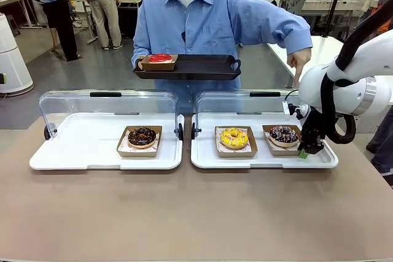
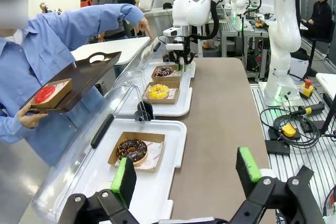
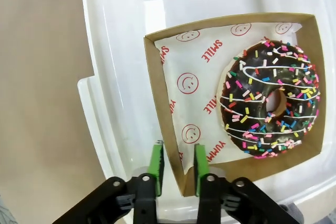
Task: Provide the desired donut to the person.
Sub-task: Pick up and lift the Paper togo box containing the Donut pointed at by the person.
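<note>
The person (image 1: 202, 16) in a light-blue shirt holds a black tray (image 1: 202, 69) carrying a red-glazed donut (image 1: 160, 58) in a box. Their other hand (image 1: 299, 61) points down at the far-right donut. That chocolate donut with coloured sprinkles (image 3: 270, 98) lies in a cardboard box (image 3: 152, 77) on the right white tray (image 1: 258, 161). My right gripper (image 3: 177, 163) is closing on the box's near wall, one green pad on each side. My left gripper (image 2: 185, 169) hangs open beyond the left tray's end, holding nothing.
A yellow donut (image 1: 234, 137) sits boxed beside the sprinkled one. A dark chocolate donut (image 1: 142, 136) sits boxed on the left white tray (image 1: 80, 154). Clear lids (image 1: 110, 102) stand raised behind both trays. Brown tabletop (image 1: 196, 213) stretches in front.
</note>
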`<state>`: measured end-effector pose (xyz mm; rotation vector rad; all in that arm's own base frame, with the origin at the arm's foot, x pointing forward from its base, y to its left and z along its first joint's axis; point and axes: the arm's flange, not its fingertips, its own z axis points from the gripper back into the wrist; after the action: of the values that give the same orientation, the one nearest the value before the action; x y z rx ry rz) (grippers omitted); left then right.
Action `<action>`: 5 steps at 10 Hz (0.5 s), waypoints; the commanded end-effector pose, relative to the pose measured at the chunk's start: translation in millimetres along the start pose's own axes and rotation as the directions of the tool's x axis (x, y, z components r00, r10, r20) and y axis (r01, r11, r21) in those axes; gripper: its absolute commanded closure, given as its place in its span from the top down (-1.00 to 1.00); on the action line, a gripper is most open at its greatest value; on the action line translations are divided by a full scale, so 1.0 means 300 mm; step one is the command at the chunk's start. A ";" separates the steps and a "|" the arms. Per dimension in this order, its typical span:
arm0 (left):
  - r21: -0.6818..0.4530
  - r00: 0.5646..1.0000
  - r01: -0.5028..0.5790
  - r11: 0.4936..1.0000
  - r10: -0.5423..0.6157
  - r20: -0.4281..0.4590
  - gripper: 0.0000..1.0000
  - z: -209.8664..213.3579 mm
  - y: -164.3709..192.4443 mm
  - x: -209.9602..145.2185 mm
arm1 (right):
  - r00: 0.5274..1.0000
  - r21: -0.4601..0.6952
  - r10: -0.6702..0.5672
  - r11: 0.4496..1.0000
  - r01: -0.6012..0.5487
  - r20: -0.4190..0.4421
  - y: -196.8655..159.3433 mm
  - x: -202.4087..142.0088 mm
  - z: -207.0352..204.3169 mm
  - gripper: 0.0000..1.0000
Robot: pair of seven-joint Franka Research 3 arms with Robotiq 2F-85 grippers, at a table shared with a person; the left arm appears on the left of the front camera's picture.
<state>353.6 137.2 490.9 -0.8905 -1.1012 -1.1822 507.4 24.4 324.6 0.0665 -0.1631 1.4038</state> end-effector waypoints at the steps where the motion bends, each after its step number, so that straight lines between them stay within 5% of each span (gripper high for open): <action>1: 0.015 1.000 0.000 1.000 0.000 0.000 1.00 0.001 0.000 -0.002 | 1.000 -0.010 0.009 1.000 -0.008 0.026 -0.013 -0.005 -0.008 -1.00; 5: 0.015 1.000 0.000 1.000 0.000 0.000 1.00 0.001 0.000 -0.002 | 0.999 -0.014 0.038 0.999 -0.037 0.028 0.000 0.001 0.004 -1.00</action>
<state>353.6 137.2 490.9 -0.8905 -1.1012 -1.1822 507.4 25.8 326.7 0.0630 -0.1677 1.4157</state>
